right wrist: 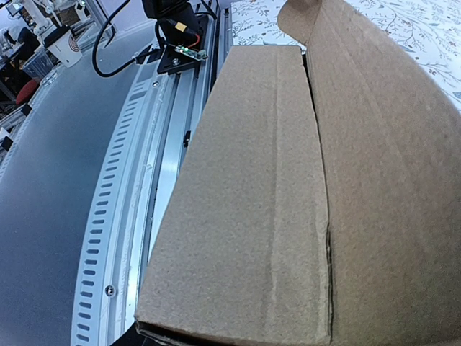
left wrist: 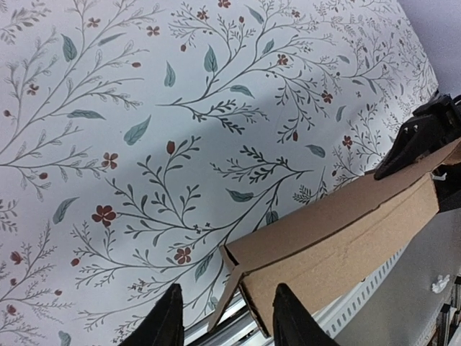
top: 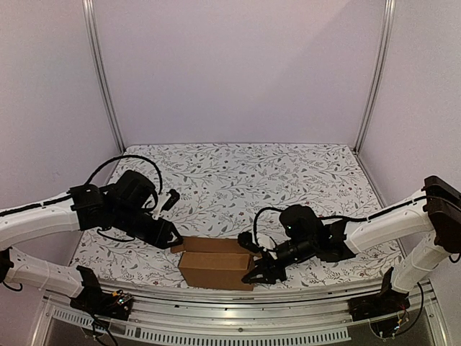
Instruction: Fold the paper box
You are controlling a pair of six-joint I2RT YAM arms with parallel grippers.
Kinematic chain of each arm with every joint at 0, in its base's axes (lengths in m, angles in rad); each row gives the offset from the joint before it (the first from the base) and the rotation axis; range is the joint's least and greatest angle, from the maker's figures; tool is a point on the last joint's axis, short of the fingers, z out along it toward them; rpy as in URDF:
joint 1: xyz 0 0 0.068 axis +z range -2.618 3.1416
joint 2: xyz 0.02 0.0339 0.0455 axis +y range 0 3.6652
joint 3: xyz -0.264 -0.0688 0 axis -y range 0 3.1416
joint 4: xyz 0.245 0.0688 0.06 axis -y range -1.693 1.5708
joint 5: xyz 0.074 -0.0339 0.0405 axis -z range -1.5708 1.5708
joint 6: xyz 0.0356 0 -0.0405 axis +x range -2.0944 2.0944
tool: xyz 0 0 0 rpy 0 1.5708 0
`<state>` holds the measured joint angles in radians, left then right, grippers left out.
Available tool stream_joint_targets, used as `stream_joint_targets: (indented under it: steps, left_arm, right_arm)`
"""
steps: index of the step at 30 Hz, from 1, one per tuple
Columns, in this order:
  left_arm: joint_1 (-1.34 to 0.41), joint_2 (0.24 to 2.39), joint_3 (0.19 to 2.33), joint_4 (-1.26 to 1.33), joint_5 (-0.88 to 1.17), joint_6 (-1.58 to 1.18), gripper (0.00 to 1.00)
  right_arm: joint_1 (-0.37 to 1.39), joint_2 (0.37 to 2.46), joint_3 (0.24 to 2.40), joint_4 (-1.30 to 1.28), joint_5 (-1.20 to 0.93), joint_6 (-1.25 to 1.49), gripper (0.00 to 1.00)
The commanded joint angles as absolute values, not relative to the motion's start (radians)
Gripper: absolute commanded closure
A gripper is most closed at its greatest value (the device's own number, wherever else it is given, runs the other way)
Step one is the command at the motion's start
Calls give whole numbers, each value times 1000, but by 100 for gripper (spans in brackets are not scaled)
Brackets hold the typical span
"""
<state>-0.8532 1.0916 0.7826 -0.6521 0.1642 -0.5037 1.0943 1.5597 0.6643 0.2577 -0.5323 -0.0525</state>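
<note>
1. Broadly, the floral bench (top: 288,173) carried the paper box (top: 216,263) at its near edge, between the two arms.
2. The box already stood as a rectangular body, but its top seam gaped and an end flap (left wrist: 225,288) stuck out; closing both looked left to do.
3. The left gripper (left wrist: 227,324) stood apart at that flap end.
4. The right gripper (top: 259,274) met the opposite end; whether it clamped, I cannot tell.

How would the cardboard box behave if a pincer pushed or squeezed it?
The paper box looks thin and hollow, so it is probably light. Being long and low, it should slide rather than tip. Its loose end flap suggests the walls would flex under a squeeze.
</note>
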Motion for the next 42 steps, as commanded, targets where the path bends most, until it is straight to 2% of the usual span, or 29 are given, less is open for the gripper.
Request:
stream_joint_targets:
  steps: [1,11,18,42]
  left_arm:
    - [-867,1094,763,-664,162,-519,62]
    - [-868,1100,761,-648,189,-530,81]
    - [-870,1106,762,-647,205,-544,100]
    - [-957,1114,735,-579,101,-710,100]
  right_arm:
    - [1090,1551,654,273,-523,-39,65]
    - [1090,1542,646,276,-513,-29,66]
    - [1089,1537,647,285,-490,-28,67]
    - [1178,1539,603,435,-158,96,69]
